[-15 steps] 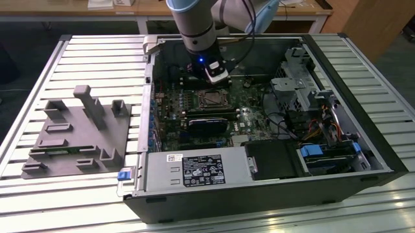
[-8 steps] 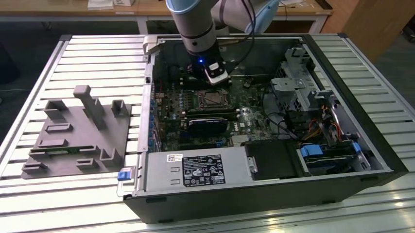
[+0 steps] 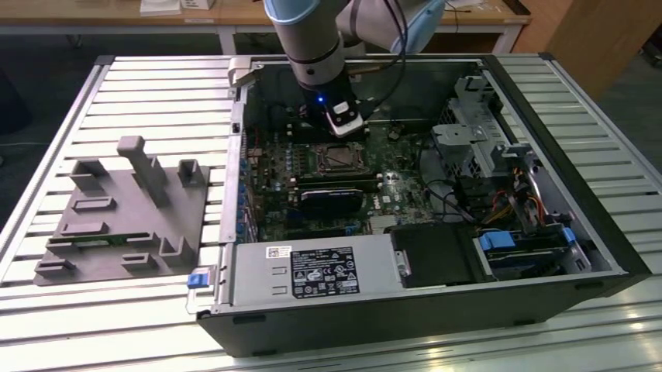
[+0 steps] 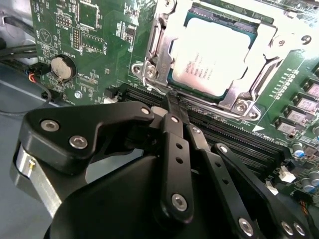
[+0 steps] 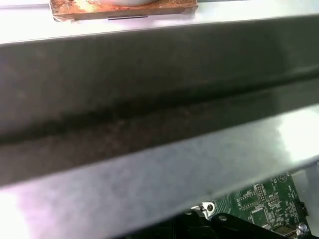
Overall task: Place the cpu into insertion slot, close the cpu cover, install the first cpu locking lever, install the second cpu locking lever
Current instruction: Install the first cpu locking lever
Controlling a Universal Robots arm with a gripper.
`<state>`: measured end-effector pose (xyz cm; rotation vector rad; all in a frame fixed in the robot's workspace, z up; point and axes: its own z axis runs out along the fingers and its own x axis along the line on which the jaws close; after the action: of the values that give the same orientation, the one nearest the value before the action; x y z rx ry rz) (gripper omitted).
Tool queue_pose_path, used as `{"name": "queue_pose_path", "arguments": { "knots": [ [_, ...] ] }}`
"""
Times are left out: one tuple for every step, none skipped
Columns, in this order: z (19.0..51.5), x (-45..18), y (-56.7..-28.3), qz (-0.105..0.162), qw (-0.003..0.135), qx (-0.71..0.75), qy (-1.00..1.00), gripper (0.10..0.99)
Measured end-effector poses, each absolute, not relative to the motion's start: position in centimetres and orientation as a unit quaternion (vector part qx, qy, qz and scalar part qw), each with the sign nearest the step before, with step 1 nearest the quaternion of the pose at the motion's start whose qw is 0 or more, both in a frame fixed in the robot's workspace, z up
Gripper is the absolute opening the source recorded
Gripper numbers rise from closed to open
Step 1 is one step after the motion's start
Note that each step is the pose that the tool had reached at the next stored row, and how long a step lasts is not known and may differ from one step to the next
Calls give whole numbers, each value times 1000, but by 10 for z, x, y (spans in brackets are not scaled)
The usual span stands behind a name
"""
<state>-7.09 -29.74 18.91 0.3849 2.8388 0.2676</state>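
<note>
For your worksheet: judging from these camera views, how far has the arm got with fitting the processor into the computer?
Done: the cpu sits in the insertion slot, and the cpu cover lies flat over its edges. In hand: the gripper is shut, its tips against the cover's near edge. Left: whether either locking lever is latched cannot be told from these views.

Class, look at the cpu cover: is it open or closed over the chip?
Closed. In the second wrist view the cpu cover lies flat around the cpu, which shows through its window.
</note>
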Motion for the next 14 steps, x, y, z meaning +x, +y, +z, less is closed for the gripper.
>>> {"name": "queue_pose_path", "arguments": {
  "knots": [
    [189,-71,-297,92,132,133,978,106],
    [189,-71,-297,92,132,133,978,106],
    [189,-71,-297,92,132,133,978,106],
    [188,-71,-298,93,132,133,978,106],
    [188,-71,-298,93,132,133,978,106],
    [188,-71,-298,93,132,133,978,106],
    [188,-70,-298,93,132,133,978,106],
    [188,-70,-298,93,132,133,978,106],
    [188,-70,-298,94,131,133,978,106],
    [188,-70,-298,94,132,133,978,106],
    [188,-70,-298,94,132,133,978,106],
    [188,-70,-298,94,132,133,978,106],
    [188,-70,-298,94,132,133,978,106],
    [188,-70,-298,94,132,133,978,106]
  ]
}}
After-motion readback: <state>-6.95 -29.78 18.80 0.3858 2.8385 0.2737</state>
